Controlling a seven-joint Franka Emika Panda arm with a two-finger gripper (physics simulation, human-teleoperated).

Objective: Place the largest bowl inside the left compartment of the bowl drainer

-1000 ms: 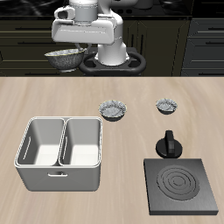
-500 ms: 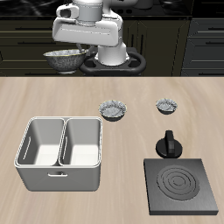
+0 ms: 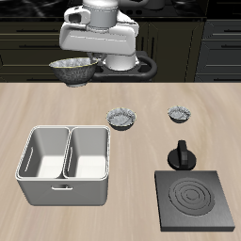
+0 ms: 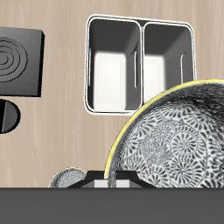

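Note:
My gripper [image 3: 87,62] is shut on the rim of the largest bowl [image 3: 73,68], a grey-white speckled bowl. It holds the bowl high in the air above the back part of the table. In the wrist view the bowl [image 4: 175,140] fills much of the frame beside my gripper [image 4: 109,181]. The bowl drainer [image 3: 64,194] is a light grey bin near the table's front edge, far below the bowl. Both its compartments are empty. It also shows in the wrist view [image 4: 140,21], partly covered by the bowl. I cannot tell from these views which well is the left compartment.
Two smaller patterned bowls [image 3: 122,118] [image 3: 180,114] sit mid-table. A dark square stove plate [image 3: 195,200] lies at the front edge with a black knob [image 3: 181,155] behind it. Dark cabinets stand behind the table.
The arm has turned and shifted a little toward the small bowls' side, carrying the bowl with it. The bowl sits slightly lower. Nothing on the table moved.

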